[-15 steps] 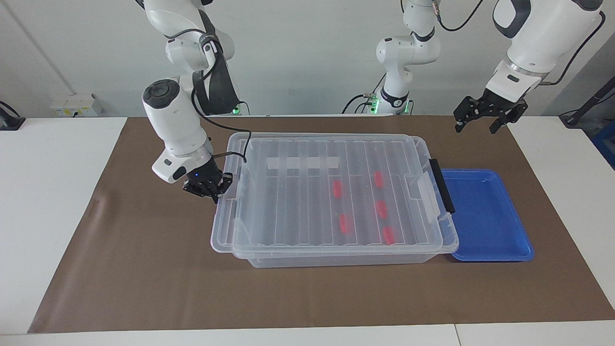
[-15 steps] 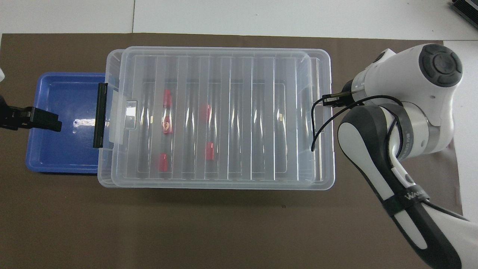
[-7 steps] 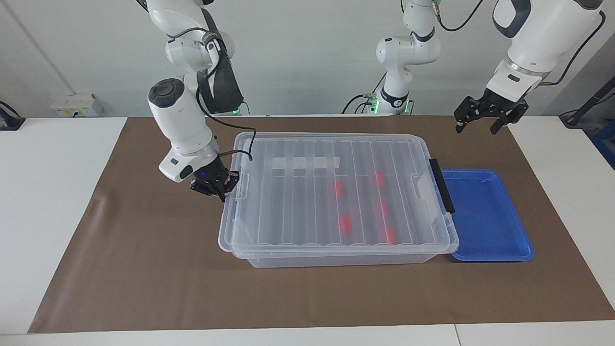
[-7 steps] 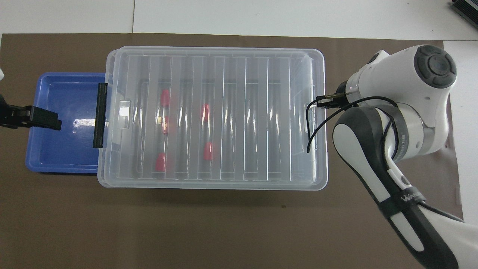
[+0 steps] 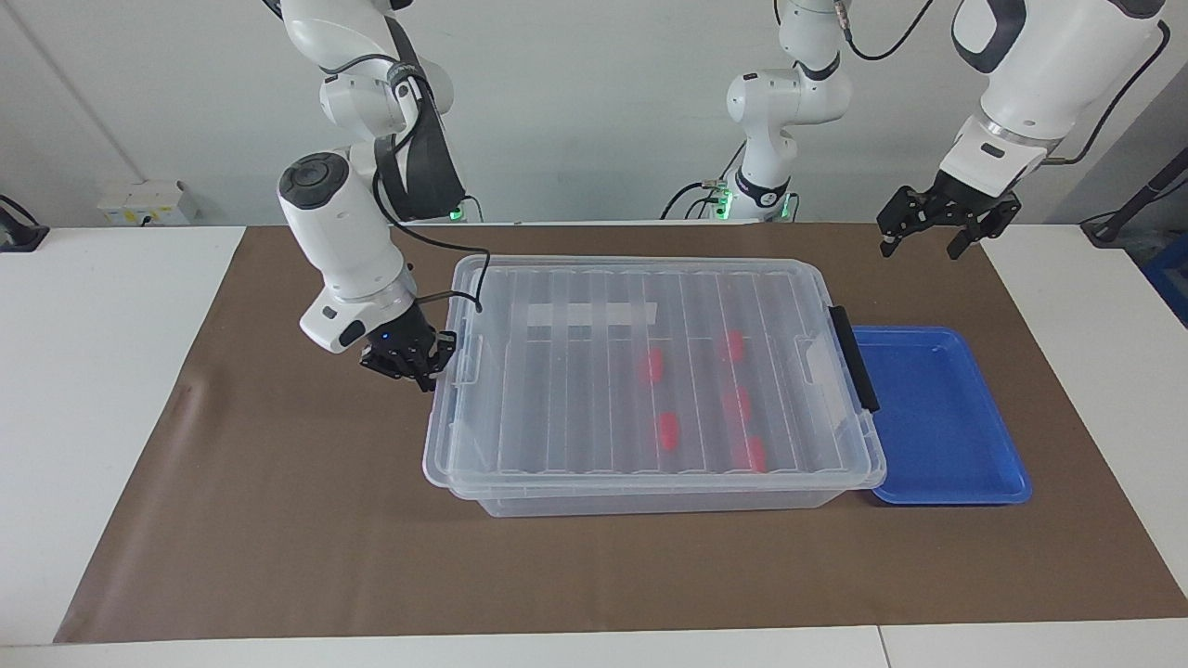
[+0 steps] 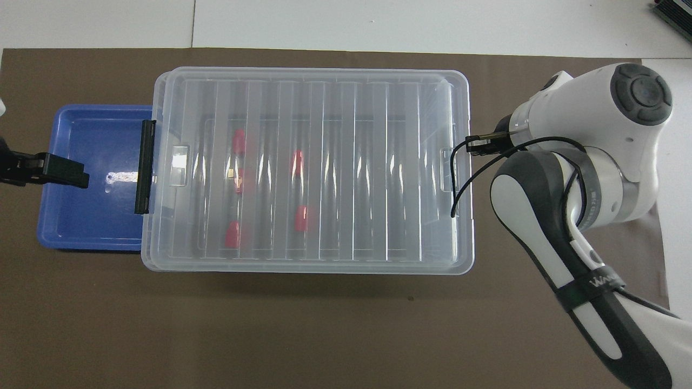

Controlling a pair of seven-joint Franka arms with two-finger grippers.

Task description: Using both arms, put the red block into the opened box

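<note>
Five blocks lie in the box, under its lid. Judged light, rigid, smooth plastic; best pinched across the flat sides. One box, one blue tray.

Left gripper, jaws apart, waits above the table. Right gripper at lid's edge; jaws' state unclear.

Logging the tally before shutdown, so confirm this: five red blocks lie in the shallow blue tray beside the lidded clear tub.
Wrong place. The five red blocks lie inside the clear tub, under its ribbed lid; the shallow blue tray beside it holds none. The facing view shows this; the rest stands.
</note>
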